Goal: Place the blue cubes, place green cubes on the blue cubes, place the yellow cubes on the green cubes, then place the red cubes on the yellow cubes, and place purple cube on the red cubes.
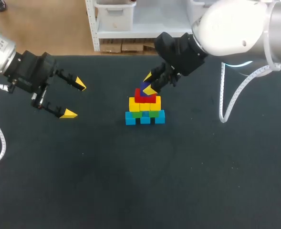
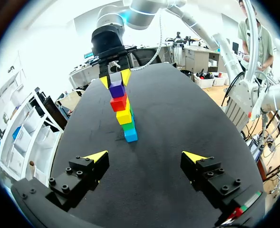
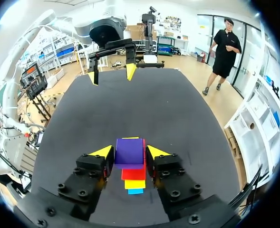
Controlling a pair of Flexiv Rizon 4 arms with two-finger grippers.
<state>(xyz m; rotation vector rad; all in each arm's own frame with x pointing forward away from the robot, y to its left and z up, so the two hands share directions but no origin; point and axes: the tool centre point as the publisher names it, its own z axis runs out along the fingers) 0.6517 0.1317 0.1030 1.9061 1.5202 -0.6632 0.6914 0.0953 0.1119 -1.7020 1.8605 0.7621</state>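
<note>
My right fingers (image 3: 101, 153) open on both sides of the purple cube (image 3: 129, 151), leaving it squarely on the red cubes (image 1: 147, 98) atop the stack at mid-surface (image 1: 202, 167), while my left fingers (image 1: 68, 113) hang wide, well left, giving room.

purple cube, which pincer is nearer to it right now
Right. The right pincer is opening around the purple cube, a finger on each side. The left pincer hangs open, well apart from it.
</note>
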